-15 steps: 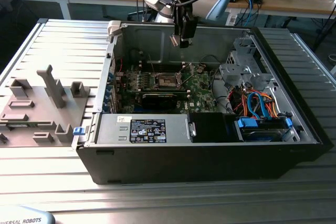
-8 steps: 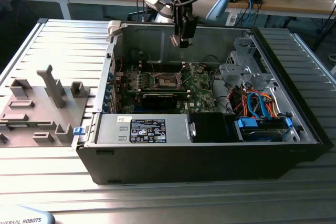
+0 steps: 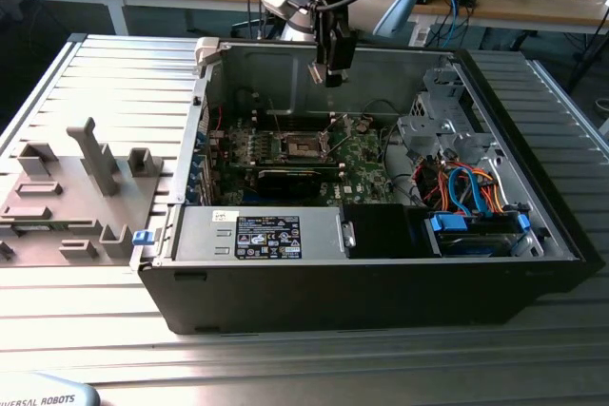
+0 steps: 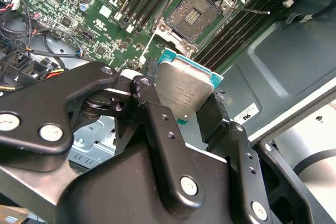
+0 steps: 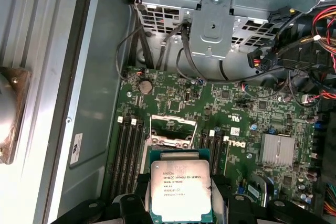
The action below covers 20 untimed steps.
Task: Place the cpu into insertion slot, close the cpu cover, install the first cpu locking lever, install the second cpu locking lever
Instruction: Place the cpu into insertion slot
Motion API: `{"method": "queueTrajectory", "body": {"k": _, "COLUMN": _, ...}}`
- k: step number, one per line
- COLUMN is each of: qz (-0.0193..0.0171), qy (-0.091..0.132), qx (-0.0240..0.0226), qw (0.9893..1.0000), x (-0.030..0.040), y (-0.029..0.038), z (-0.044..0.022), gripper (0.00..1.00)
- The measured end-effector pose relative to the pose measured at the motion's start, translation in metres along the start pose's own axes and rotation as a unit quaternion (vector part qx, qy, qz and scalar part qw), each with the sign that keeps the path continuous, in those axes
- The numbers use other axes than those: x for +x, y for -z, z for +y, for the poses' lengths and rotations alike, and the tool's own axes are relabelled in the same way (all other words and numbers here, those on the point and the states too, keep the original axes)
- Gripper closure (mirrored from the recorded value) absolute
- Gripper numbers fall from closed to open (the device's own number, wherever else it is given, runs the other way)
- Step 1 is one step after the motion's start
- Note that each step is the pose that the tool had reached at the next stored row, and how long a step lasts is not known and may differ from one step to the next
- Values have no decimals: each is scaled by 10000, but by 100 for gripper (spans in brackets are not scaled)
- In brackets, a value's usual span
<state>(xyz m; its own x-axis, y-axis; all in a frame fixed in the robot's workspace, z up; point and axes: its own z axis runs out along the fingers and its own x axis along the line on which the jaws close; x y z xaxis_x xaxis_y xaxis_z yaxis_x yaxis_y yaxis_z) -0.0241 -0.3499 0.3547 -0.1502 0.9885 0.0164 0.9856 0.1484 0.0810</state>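
My gripper (image 3: 330,76) hangs over the open computer case, above the motherboard (image 3: 324,154). It is shut on the cpu (image 4: 184,92), a small square chip with a dull silver top, pinched at two opposite edges by the black fingers (image 4: 149,98). The first wrist view has the cpu (image 5: 180,188) just short of the insertion slot (image 5: 172,128). The insertion slot (image 4: 202,4) is a dark square socket with bare contacts and nothing in it. Its silver cpu cover (image 4: 163,31) is swung open at one side. A thin wire lever (image 4: 252,10) sticks out beside the socket.
Long memory slots (image 4: 152,1) flank the socket. A black card (image 3: 288,179) lies in front of it, with a power supply (image 3: 271,235) along the case's near wall. A drive cage (image 3: 440,121) and coloured cables (image 3: 471,189) fill the exterior view's right. A grey fixture plate (image 3: 76,187) lies outside.
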Motion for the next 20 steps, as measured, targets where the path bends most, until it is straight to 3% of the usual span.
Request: {"method": "queueTrajectory", "body": {"k": 20, "qz": -16, "qy": -153, "qx": -2, "qw": 9999, "x": 0, "y": -2, "z": 0, "gripper": 46}}
